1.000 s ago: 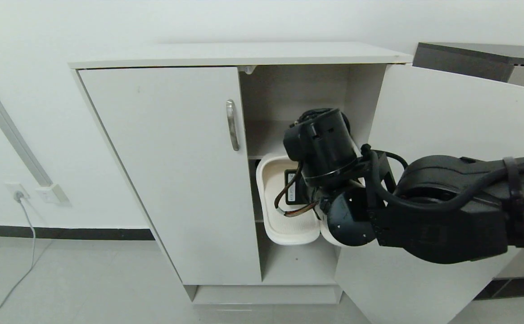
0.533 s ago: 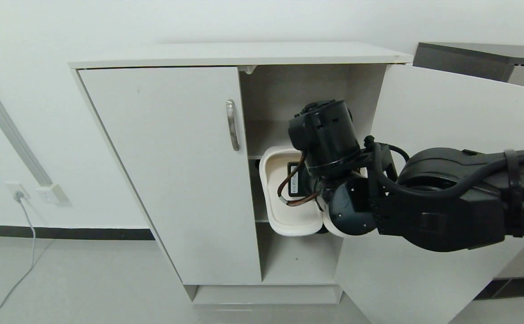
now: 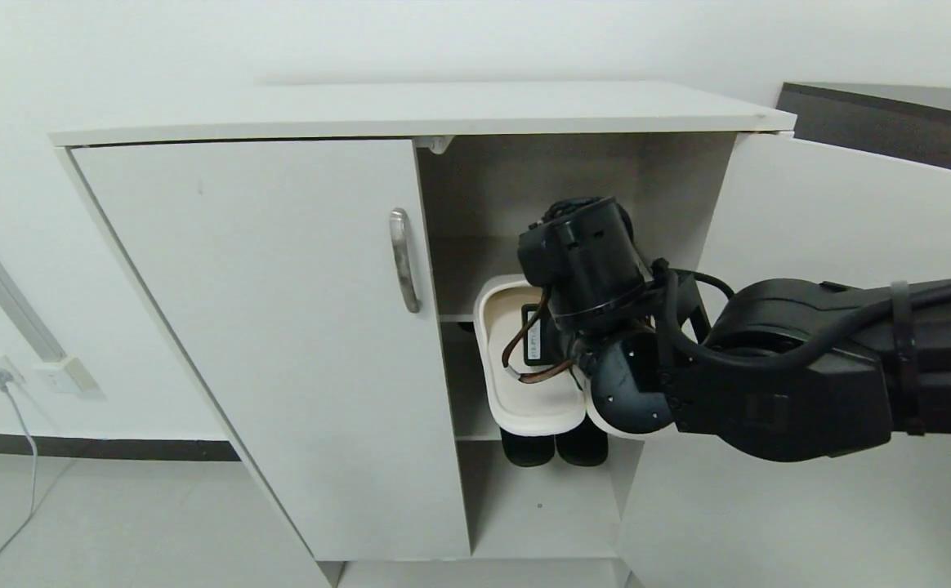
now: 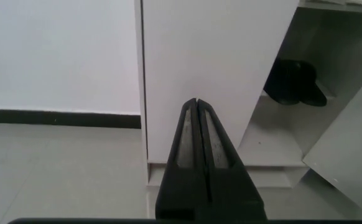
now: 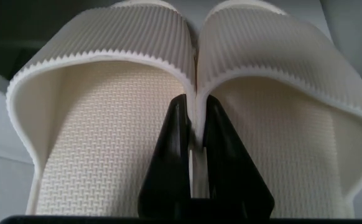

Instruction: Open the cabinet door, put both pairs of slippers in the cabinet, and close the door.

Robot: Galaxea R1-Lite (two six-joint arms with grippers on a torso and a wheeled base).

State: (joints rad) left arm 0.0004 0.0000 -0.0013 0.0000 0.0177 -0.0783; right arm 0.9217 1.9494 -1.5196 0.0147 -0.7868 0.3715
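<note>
Wall socket (image 3: 3, 380) with cable sits far left, low on the wall. L gripper (image 4: 197, 104) hangs in front of the cabinet (image 3: 410, 106), fingers pressed together with nothing between them, aimed at the lower part of the left door (image 3: 263, 327). The left door is shut, with its metal handle (image 3: 404, 260) near the inner edge. The R-hand compartment is open. The cream slippers (image 3: 524, 384) are at the opening at mid-shelf level, side by side, tilted steeply with insoles facing outward. Contact with the shelf edge cannot be confirmed, as the arm blocks that area. R gripper (image 5: 196, 107) is clamped on the cream slippers, its fingers pinching the two adjoining inner edges. The black slippers (image 3: 553, 449) rest on a shelf inside, directly below the cream pair. The right door (image 3: 810, 237) is swung wide open at far right, behind the R arm.
</note>
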